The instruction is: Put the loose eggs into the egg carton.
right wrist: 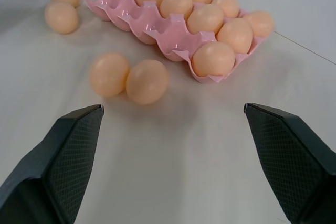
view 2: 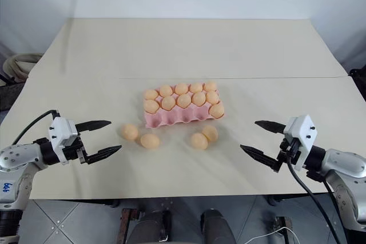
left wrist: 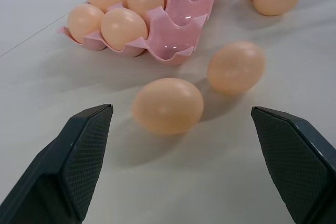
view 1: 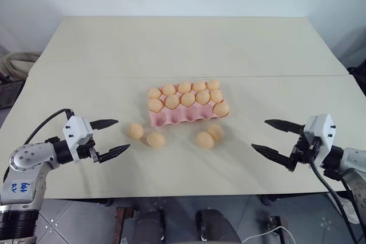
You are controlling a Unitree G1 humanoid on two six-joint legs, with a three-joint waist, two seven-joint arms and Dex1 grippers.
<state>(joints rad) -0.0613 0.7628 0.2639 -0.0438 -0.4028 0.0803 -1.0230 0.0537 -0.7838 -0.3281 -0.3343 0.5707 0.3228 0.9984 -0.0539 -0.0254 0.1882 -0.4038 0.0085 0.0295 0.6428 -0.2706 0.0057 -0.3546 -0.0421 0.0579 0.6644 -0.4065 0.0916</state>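
egg carton [view 1: 186, 117]: pink, in the middle of the table [view 1: 171, 44], with eggs in its back cups.
loose eggs [view 1: 146, 135]: four on the table beside the carton's front edge, in two pairs.
left gripper [view 1: 112, 138]: fingers wide apart, holding nothing, near the table's front left edge.
right gripper [view 1: 273, 138]: fingers wide apart, holding nothing, near the front right edge.

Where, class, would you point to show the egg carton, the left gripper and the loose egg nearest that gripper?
egg carton [view 1: 182, 119], left eye view: bare pink near wall.
left gripper [view 1: 116, 136], left eye view: midway between its open fingertips.
loose egg nearest the left gripper [view 1: 135, 131], left eye view: middle of shell.
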